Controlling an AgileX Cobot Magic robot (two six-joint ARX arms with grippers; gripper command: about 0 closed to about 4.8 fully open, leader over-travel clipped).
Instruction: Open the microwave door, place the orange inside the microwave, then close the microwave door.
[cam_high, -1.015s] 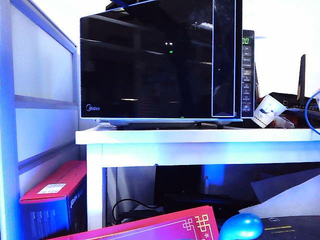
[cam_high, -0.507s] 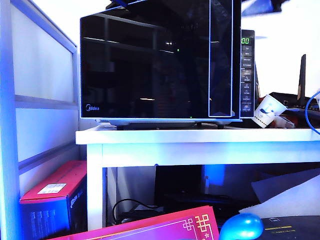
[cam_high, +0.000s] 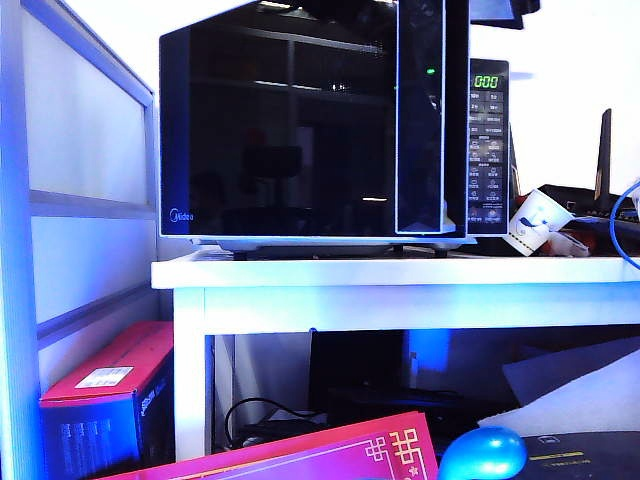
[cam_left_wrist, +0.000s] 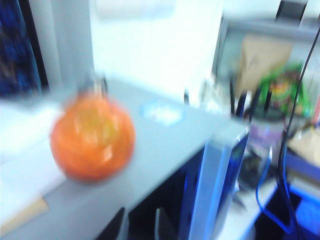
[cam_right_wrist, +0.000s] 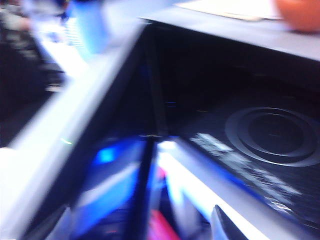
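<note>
Microwave sits on the white worktop. Microwave door is swung part open, free edge standing off the green-display button panel. Right wrist view looks past the door edge into the cavity, round turntable visible.

Orange rests on top of the microwave, near the front edge, not in any grip.

Left end effector: fingers nearly closed, hovering just short of the orange, nothing between them. Right end effector: fingers spread at the door's free edge; can't tell if it's touching the door.

Risks:
- Orange is round and near the edge; a nudge from a finger on approach could roll it off the top.
- Door only part open, so carrying the orange in now likely clips the door edge.
- Both wrist views blurred, so contact is hard to confirm.
</note>
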